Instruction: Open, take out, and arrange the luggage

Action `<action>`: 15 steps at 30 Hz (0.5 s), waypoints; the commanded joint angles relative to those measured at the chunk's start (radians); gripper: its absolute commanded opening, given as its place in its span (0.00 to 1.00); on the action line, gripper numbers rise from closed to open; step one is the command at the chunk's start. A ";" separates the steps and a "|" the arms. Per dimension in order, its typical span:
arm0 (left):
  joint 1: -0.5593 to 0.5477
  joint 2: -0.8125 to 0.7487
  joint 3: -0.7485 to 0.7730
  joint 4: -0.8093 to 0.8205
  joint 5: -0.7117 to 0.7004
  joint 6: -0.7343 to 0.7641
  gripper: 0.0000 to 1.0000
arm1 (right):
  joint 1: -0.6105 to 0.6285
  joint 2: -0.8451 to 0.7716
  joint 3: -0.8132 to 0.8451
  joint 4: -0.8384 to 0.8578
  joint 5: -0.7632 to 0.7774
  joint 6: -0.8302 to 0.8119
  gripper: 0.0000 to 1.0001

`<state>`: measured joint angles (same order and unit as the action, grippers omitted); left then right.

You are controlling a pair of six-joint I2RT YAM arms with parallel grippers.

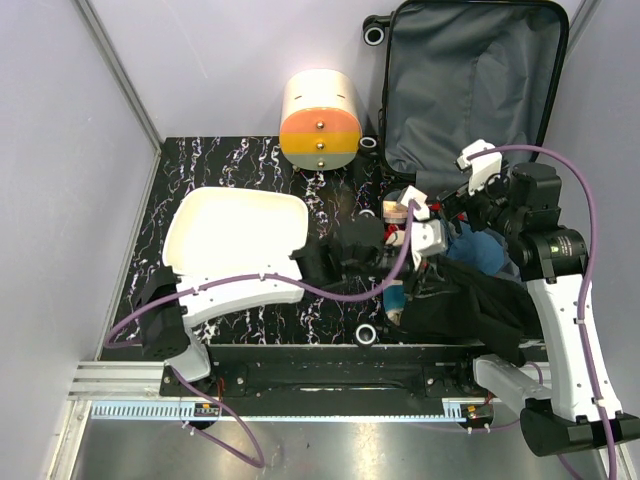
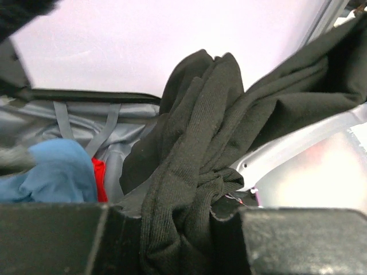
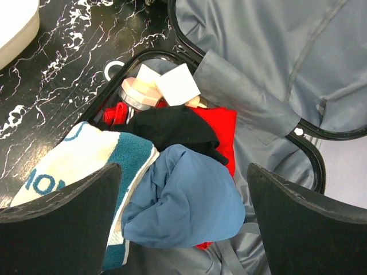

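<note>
Now left gripper point(image 2: 178, 238) pinches black garment point(image 2: 200, 132); right gripper point(image 3: 183, 223) spread over luggage point(image 3: 275, 57); tray point(image 1: 200, 215) nearby.

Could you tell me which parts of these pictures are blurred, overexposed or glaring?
Top external: evenly lit and sharp except for the blurred gripper near the centre, with glare only on the metal surface at the bottom. Left wrist: the black garment is sharp, the blue cloth soft, the white part at lower right overexposed. Right wrist: the luggage is sharp; the right gripper's fingers, near the lens, look slightly soft.
</note>
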<state>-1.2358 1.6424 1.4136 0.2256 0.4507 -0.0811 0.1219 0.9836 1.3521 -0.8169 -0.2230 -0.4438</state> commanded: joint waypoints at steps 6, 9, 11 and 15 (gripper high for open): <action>0.235 -0.262 0.125 -0.152 0.182 -0.163 0.00 | -0.001 0.032 -0.001 0.039 0.014 -0.033 1.00; 0.374 -0.315 0.145 -0.271 0.300 -0.207 0.00 | 0.001 0.044 0.004 0.041 0.011 -0.042 1.00; 0.462 -0.338 0.143 -0.360 0.350 -0.224 0.00 | -0.001 0.044 0.002 0.047 0.004 -0.053 1.00; 0.677 -0.387 0.118 -0.601 0.430 -0.102 0.00 | 0.001 0.055 -0.008 0.055 -0.012 -0.055 1.00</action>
<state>-0.7158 1.3308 1.4998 -0.2008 0.7406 -0.2459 0.1219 1.0332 1.3376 -0.8043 -0.2226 -0.4816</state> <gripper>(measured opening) 0.223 0.994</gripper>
